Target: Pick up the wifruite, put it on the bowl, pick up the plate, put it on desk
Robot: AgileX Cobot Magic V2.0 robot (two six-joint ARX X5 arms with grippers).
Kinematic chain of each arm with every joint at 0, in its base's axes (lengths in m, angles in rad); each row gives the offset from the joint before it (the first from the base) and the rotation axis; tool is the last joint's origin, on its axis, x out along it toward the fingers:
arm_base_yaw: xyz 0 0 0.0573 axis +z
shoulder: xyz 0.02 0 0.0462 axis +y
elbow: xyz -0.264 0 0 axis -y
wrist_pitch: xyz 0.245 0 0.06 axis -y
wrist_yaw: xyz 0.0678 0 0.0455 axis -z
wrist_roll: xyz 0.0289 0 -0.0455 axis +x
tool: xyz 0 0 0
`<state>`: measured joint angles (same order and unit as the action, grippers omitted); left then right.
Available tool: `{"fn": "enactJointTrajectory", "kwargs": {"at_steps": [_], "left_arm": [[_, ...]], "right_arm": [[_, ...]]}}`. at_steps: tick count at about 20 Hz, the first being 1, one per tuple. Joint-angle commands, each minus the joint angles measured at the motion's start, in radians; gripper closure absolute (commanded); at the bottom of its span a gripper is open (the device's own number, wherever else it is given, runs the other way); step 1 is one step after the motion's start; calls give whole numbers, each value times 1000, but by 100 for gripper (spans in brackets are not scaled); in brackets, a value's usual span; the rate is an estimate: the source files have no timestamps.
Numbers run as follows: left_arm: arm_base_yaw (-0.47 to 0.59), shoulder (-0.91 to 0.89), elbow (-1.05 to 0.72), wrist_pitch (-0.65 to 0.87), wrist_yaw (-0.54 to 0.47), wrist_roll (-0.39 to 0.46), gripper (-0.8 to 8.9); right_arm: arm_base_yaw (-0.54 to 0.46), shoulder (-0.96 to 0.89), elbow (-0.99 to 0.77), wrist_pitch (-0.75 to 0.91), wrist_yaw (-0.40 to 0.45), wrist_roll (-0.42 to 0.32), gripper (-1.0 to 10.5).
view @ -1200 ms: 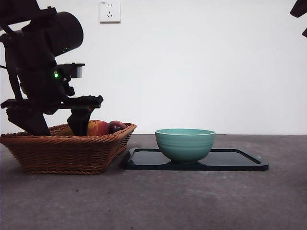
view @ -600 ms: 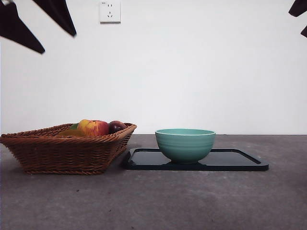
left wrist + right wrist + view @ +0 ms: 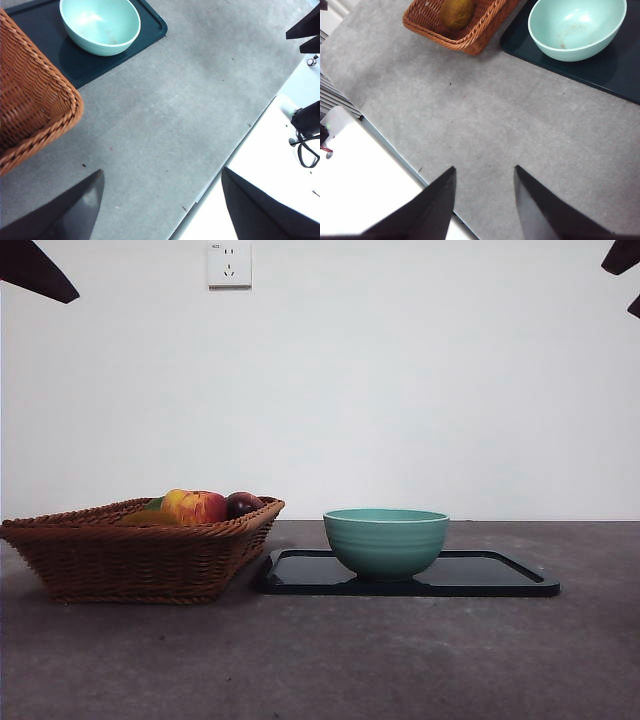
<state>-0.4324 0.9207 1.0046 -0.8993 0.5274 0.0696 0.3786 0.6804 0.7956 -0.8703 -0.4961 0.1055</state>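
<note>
Mint-green, the bowl stands empty on the black tray mid-counter. A brown oval wifruite lies in the wicker basket beside the tray. Left hand hangs high, spread wide, empty; right hand only about a third open, holding nothing.

Brown woven wicker basket at left w/ red-and-yellow apple and dark purple plum inside, touching. Glossy black rectangular tray just beside basket. White wall socket up on wall behind.
</note>
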Motion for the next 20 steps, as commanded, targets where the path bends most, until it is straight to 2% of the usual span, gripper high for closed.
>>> {"fn": "enactJointTrajectory", "kwargs": {"at_steps": [1, 7, 9, 11, 13, 17, 20], "left_arm": [[-5, 5, 16, 3, 6, 24, 443], [-5, 5, 16, 4, 6, 27, 443], [-5, 5, 16, 4, 6, 27, 443], [-5, 5, 16, 4, 6, 27, 443], [-5, 5, 16, 6, 6, 27, 442], [-5, 5, 16, 5, 6, 27, 443], [-5, 5, 16, 4, 6, 27, 442]], "right_arm": [[5, 4, 6, 10, 0, 15, 762], [5, 4, 6, 13, 21, 43, 762], [5, 5, 6, 34, 96, 136, 719], [3, 18, 12, 91, 117, 213, 662], [3, 59, 33, 157, 149, 256, 662], [2, 232, 127, 220, 208, 268, 662], [-5, 401, 227, 240, 217, 245, 662]]}}
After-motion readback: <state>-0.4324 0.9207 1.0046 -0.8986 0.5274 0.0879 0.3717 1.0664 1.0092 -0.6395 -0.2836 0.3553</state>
